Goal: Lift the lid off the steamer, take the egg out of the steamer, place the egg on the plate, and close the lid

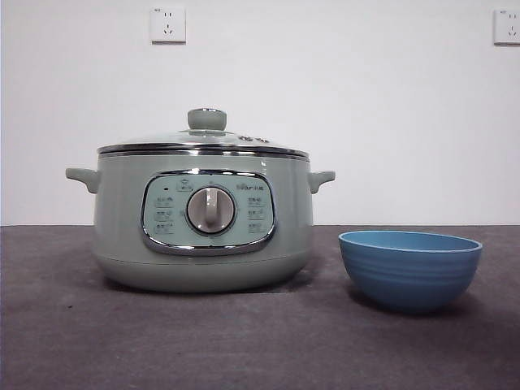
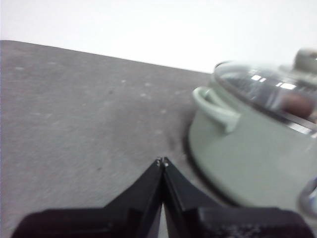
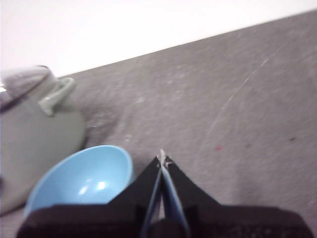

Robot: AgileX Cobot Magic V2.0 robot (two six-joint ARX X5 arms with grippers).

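The pale green steamer point(image 1: 203, 219) stands left of centre on the dark table in the front view, with the glass lid point(image 1: 203, 145) seated on it and its green knob point(image 1: 207, 119) on top. Through the lid point(image 2: 267, 89) in the left wrist view a brownish blur shows that may be the egg point(image 2: 297, 105). The blue plate point(image 1: 409, 268), a small bowl, sits empty to the steamer's right. My left gripper point(image 2: 162, 160) hangs shut above the table beside the steamer's handle point(image 2: 215, 106). My right gripper point(image 3: 162, 157) is shut, next to the plate point(image 3: 81, 178).
The dark grey table point(image 1: 260, 341) meets a white wall behind, with two wall sockets point(image 1: 167, 24) high up. Neither arm shows in the front view.
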